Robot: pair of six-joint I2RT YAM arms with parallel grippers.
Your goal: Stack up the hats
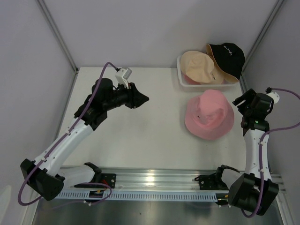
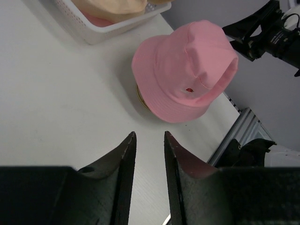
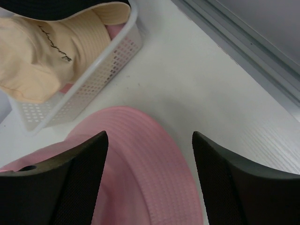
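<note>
The white tabletop [image 1: 140,136] carries everything, with both arms reaching in from its near edge. At the far right corner sits a white mesh basket [image 1: 179,75]. It holds the beige hat [image 1: 199,65], and the black hat [image 1: 227,56] leans at that hat's right, its brim hanging over the basket's rim. A strip of a second pink hat [image 3: 110,32] shows beneath the beige one.

Just in front of the basket, the pink hat [image 1: 209,115] sits crown up. A sliver of a gold stand [image 2: 139,96] peeks out under its brim.

The right hand [image 3: 150,136] hangs over this hat's right brim with its fingers spread wide and nothing pinched; whether it touches the fabric cannot be told. The left hand [image 2: 149,137] is well apart from the hat, over bare tabletop. Its fingers are drawn near together with a narrow gap and hold nothing.
</note>
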